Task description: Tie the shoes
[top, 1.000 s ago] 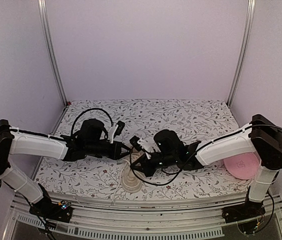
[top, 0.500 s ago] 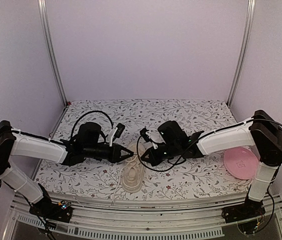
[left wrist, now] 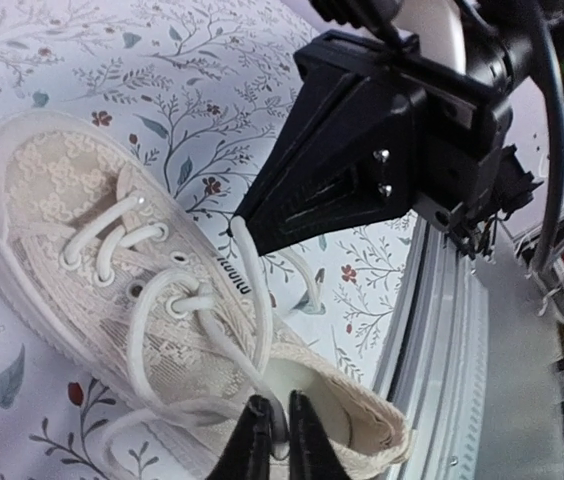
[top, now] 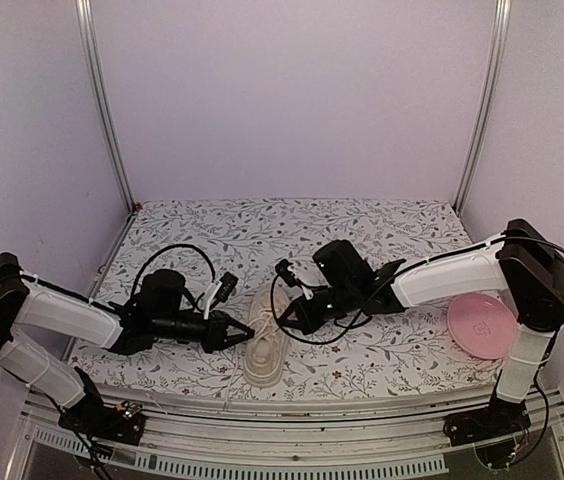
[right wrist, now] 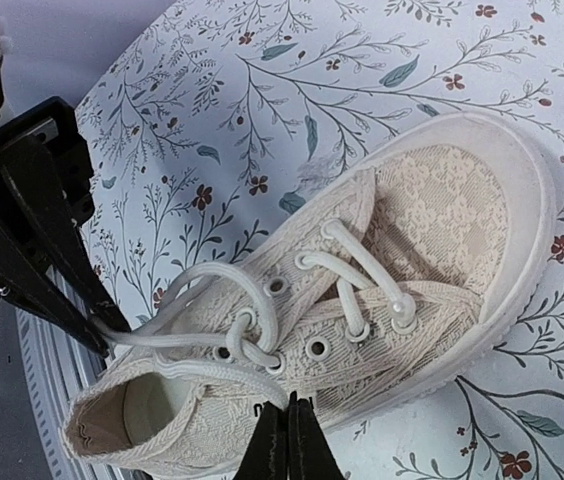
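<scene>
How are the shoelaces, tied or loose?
Untied. The laces form no bow; the left gripper and right gripper each pinch a loose strand.

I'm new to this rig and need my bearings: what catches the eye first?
A cream sneaker lies near the table's front edge. The left pincer and right pincer are each shut on a white lace, one from either side. A pink plate sits at far right.
</scene>
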